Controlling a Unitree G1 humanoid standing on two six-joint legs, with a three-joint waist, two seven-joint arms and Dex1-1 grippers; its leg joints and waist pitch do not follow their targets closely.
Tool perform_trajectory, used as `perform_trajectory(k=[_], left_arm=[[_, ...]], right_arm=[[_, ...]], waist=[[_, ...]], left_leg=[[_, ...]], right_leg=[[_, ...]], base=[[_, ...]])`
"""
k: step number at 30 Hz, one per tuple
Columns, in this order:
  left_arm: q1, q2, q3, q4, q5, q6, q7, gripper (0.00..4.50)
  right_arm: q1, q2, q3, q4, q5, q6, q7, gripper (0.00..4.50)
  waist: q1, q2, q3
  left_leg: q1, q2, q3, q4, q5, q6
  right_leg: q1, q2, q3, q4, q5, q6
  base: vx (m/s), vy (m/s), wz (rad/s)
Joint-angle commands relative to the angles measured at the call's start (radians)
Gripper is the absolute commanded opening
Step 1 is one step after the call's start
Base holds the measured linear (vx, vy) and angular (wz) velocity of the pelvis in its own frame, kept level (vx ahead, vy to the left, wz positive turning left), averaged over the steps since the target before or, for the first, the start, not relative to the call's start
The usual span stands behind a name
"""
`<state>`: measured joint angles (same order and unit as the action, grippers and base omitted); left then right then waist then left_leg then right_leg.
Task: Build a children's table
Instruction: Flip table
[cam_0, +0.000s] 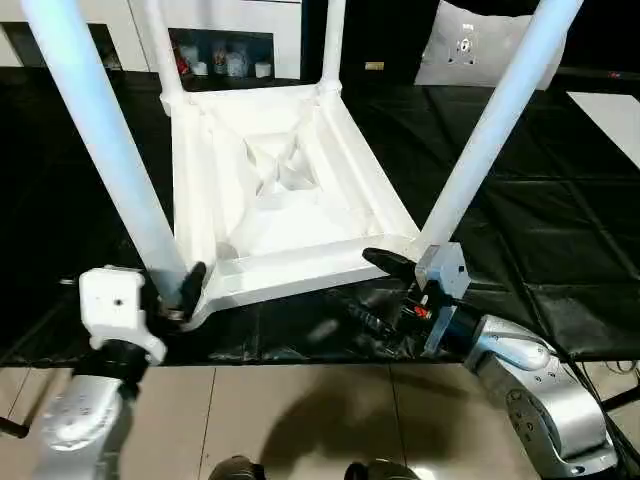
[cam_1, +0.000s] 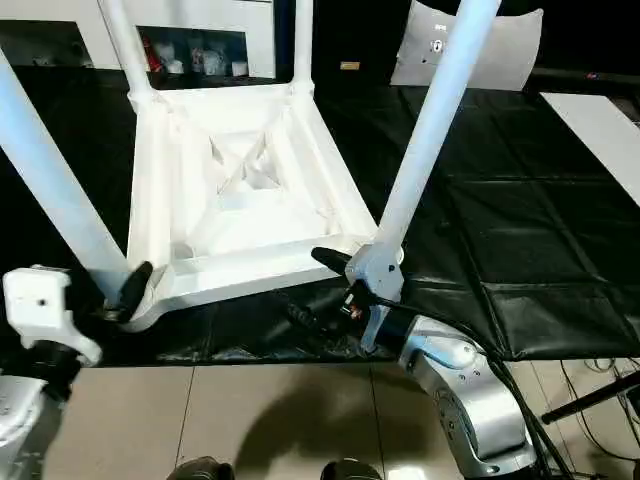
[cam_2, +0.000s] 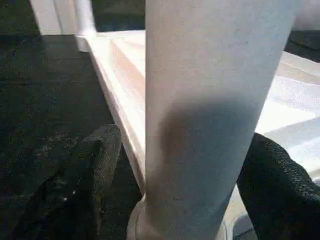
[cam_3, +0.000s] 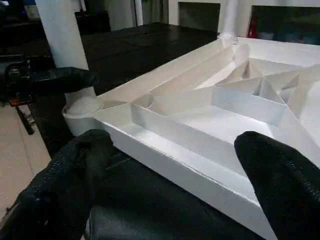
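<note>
The white children's table (cam_0: 285, 190) lies upside down on a black sheet (cam_0: 520, 220) spread over a work table, its ribbed underside facing up and all four tapered legs standing in the round corner sockets. The near left leg (cam_0: 105, 140) and near right leg (cam_0: 495, 125) rise steeply past the camera; the two far legs (cam_0: 333, 40) stand at the far corners, in front of a white cabinet (cam_1: 190, 45) with small items on its shelf.

The left end effector (cam_0: 180, 290) sits at the near left corner with its black fingers (cam_2: 82, 185) spread wide on either side of the near left leg's base, straddling it; whether they press on the leg cannot be told.

The right end effector (cam_3: 175, 170) is spread wide at the near right corner, its fingers (cam_3: 280, 185) reaching over the table's near rim (cam_3: 200, 175) without closing on it. A white cushion (cam_0: 485, 45) leans at the far right.
</note>
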<state>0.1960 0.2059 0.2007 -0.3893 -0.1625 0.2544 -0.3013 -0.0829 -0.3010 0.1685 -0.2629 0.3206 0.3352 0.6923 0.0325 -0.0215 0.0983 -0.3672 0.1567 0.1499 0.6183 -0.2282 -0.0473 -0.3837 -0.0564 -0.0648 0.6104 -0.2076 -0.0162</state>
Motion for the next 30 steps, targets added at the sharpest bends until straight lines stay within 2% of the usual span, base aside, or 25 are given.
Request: perform_trajectory(k=[1, 5, 8, 15, 24, 30], left_arm=[[0.001, 0.007, 0.008, 0.008, -0.008, -0.007, -0.019, 3.45], [-0.012, 0.027, 0.03, 0.032, -0.019, -0.016, -0.033, 3.45], [-0.016, 0.043, 0.032, 0.047, -0.029, -0.027, -0.041, 3.45], [-0.022, 0.053, 0.028, 0.055, -0.032, -0.029, -0.05, 3.45], [-0.022, 0.065, 0.022, 0.059, -0.035, -0.037, -0.044, 3.45], [-0.038, 0.109, 0.032, 0.092, -0.048, -0.067, -0.096, 3.45]], right_arm=[[0.002, -0.012, 0.007, -0.006, 0.006, -0.012, 0.007, 4.5], [0.006, -0.015, 0.008, -0.01, 0.007, -0.011, 0.013, 4.5], [0.01, -0.017, 0.008, -0.013, 0.006, -0.011, 0.018, 4.5], [0.012, -0.021, 0.01, -0.015, 0.006, -0.011, 0.022, 4.5], [0.013, -0.022, 0.012, -0.016, 0.006, -0.011, 0.029, 4.5], [0.015, -0.026, 0.017, -0.015, 0.005, -0.014, 0.035, 4.5]], waist=[[-0.001, 0.012, -0.041], [0.0, 0.014, -0.039], [-0.001, 0.014, -0.037], [-0.002, 0.014, -0.039], [-0.001, 0.013, -0.037], [-0.001, 0.009, -0.036]], left_leg=[[0.003, 0.08, -0.03, -0.102, -0.19, 0.038], [0.003, 0.081, -0.03, -0.104, -0.203, 0.034], [0.003, 0.08, -0.03, -0.106, -0.221, 0.03], [0.003, 0.082, -0.03, -0.106, -0.207, 0.027], [0.004, 0.082, -0.03, -0.108, -0.22, 0.028], [0.004, 0.08, -0.029, -0.108, -0.208, 0.033]], right_leg=[[0.031, -0.092, 0.069, -0.078, -0.188, -0.184], [0.032, -0.094, 0.07, -0.079, -0.195, -0.191], [0.031, -0.095, 0.07, -0.082, -0.23, -0.182], [0.032, -0.094, 0.071, -0.079, -0.2, -0.19], [0.03, -0.095, 0.071, -0.083, -0.23, -0.184], [0.028, -0.094, 0.071, -0.084, -0.238, -0.176]], base=[[0.0, 0.0, 0.0], [0.0, 0.0, 0.0], [0.0, 0.0, 0.0], [0.0, 0.0, 0.0], [0.0, 0.0, 0.0], [0.0, 0.0, 0.0]])
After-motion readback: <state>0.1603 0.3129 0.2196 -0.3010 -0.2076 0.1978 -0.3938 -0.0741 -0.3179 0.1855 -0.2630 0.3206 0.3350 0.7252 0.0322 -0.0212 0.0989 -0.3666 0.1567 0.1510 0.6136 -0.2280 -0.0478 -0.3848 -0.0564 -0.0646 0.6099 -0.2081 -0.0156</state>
